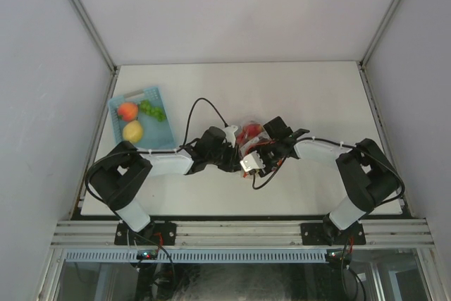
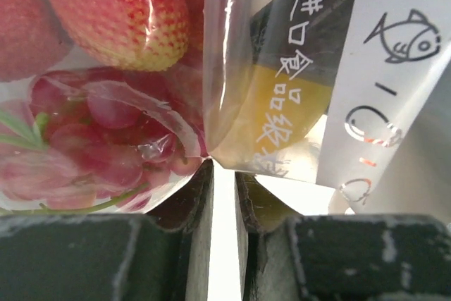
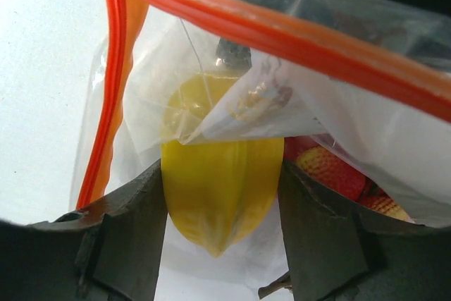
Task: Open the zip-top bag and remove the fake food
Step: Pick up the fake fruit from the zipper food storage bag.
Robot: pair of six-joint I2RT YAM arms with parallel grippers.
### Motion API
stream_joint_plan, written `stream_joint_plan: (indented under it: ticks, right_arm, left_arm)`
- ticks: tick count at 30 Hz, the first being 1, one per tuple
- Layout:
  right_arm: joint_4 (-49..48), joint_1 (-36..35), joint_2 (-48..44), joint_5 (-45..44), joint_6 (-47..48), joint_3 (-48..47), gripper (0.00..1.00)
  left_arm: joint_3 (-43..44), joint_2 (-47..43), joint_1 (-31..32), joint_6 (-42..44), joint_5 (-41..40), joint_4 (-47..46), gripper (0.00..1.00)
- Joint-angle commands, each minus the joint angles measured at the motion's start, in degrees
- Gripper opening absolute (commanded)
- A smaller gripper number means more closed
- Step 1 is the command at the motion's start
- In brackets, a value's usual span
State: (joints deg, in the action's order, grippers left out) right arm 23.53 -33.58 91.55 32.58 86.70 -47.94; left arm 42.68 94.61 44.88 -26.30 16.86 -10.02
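On the surface's [image 1: 303, 96] far left, a blue basket [image 1: 162, 133] holds fruits [image 1: 132, 131]. At centre, the left fingers [image 2: 199, 230] pinch the zip-top bag [image 1: 248, 134], strawberry [image 2: 120, 12] and grapes [image 2: 106, 139] inside; the right fingers [image 3: 130, 230] clasp a yellow piece [image 3: 218, 188] in its open mouth.

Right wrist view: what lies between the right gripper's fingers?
The right wrist view shows a yellow fake fruit, partly under zip-top bag film, touching both fingers.

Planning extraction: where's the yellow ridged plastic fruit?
Right wrist view: the yellow fruit is held by the right gripper, partly under the clear zip-top bag.
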Motion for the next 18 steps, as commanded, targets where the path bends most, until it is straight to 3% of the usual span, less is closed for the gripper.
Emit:
stream_joint_plan:
  ticks: [1, 9, 18]
  right_arm:
    - [4.1, -0.6, 0.3, -1.2, -1.3, -1.1, 0.41]
    - [6.8, 4.1, -5.7, 3.6, -6.1, -1.7, 0.22]
    - [7.9, 8.8, -15.4, 9.9, -10.4, 1.1, 0.18]
  left_arm:
    - [2.5, -2.4, 0.4, 1.0, -1.6, -0.6, 0.22]
    - [2.3, -6.6, 0.2, 1.5, -6.1, 2.9, 0.32]
    - [1.0, -12.9, -0.6, 2.6, -10.7, 6.3, 0.35]
